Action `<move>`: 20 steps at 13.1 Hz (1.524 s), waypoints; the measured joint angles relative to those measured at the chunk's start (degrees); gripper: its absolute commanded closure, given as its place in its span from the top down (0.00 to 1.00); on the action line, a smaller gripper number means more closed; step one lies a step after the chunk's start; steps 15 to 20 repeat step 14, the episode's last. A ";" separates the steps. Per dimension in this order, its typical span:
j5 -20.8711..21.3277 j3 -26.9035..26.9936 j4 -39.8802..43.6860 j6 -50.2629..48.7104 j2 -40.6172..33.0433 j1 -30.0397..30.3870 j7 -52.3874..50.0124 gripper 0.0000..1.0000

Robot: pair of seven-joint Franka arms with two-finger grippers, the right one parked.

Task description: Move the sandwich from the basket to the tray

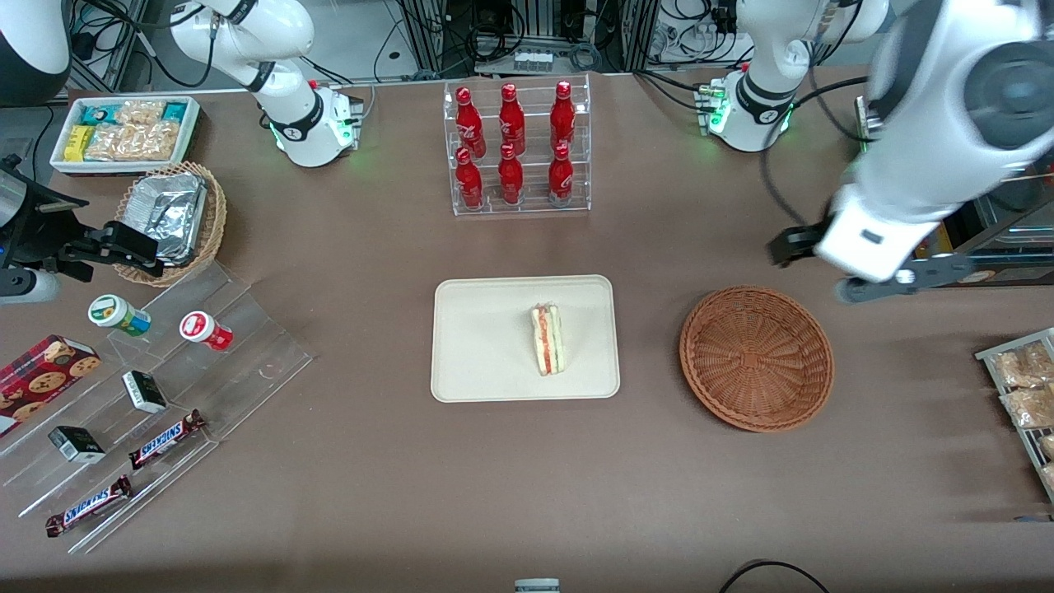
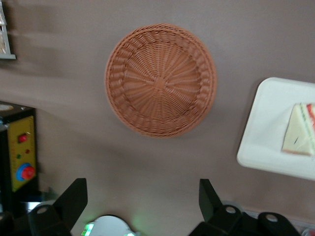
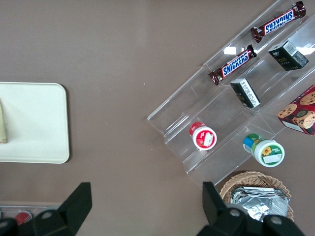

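A white box of snack packets (image 1: 123,132) sits at the parked arm's end of the table, and just nearer the front camera is a tan wicker basket with foil containers (image 1: 174,216). Nearer still, a clear stepped display (image 1: 165,395) carries a green-lidded cup (image 1: 119,315), a red-lidded cup (image 1: 206,330), small dark boxes (image 1: 144,390) and two Snickers bars (image 1: 167,438), with a red cookie box (image 1: 41,375) beside it. In the middle of the table a clear rack of red bottles (image 1: 517,148) stands farther from the camera than the tray (image 1: 478,362). The sandwich (image 1: 547,338) lies on the tray, on the half toward the working arm, its red and green filling showing along the cut edge. The basket (image 1: 756,357) rests on the table beside the tray, toward the working arm's end, apart from it and with nothing inside. The gripper (image 2: 142,201) hangs above the table, raised well clear of the basket and a little farther from the front camera; its two dark fingers (image 2: 74,199) are spread wide and hold nothing. At the table's edge beyond the basket, toward the working arm's end, a wire rack of bagged beige snacks (image 1: 1025,395) is partly in view.
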 measured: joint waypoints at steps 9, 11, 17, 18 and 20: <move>-2.08 0.41 -8.21 -0.42 -8.64 13.60 25.13 1.00; -2.09 -0.06 -8.49 -0.04 -8.91 12.97 23.90 1.00; -2.09 -0.48 -8.48 0.33 -8.92 11.90 21.17 1.00; -2.09 -0.48 -8.48 0.33 -8.92 11.90 21.17 1.00; -2.09 -0.48 -8.48 0.33 -8.92 11.90 21.17 1.00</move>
